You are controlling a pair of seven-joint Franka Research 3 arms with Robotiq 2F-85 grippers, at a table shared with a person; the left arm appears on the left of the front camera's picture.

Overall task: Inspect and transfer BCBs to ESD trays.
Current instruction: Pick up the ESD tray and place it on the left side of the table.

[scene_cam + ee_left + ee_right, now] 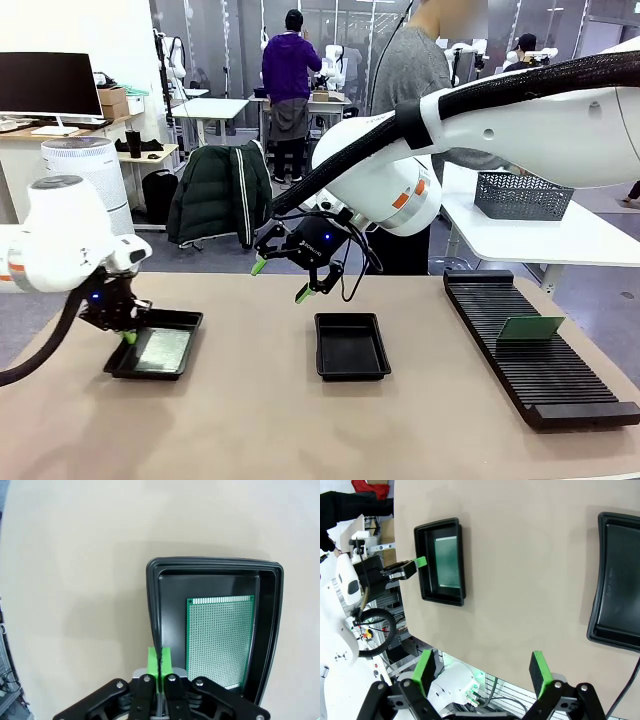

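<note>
**Two ESD trays on a desk, one BCB laid flat in the left tray**

The middle ESD tray (352,346), glossy black with a bare floor, is taken as the reference point on the tan desk (300,430). To its right, well apart, a long black ribbed rack (560,370) is laid along the desk. One upright BCB (531,328) is seen standing in the rack's slots. Beyond the rack, farther from the middle tray, a dark mesh basket (523,196) is set on a white side table (560,235). Behind the middle tray, across the desk, a person (410,70) in grey is partly covered by the thick white right arm, which is stretched in from the right above the desk.

The right tool (280,281) is held in the air above the middle tray and to its left, clear of both trays. Its green-padded fingers are spread wide.

To the left of the middle tray, well apart, the left ESD tray (155,350) is placed. A flat BCB (163,350), green with a pale speckled face, is laid on its floor. The left tool (160,655) is gripping that tray's rim, on the side away from the middle tray, with its green tips closed on either side of the wall. The flat BCB is found just beside those tips, parted from them by a strip of black floor.

Counted in all: two ESD trays, two BCBs, one rack, one basket, two tools.
</note>
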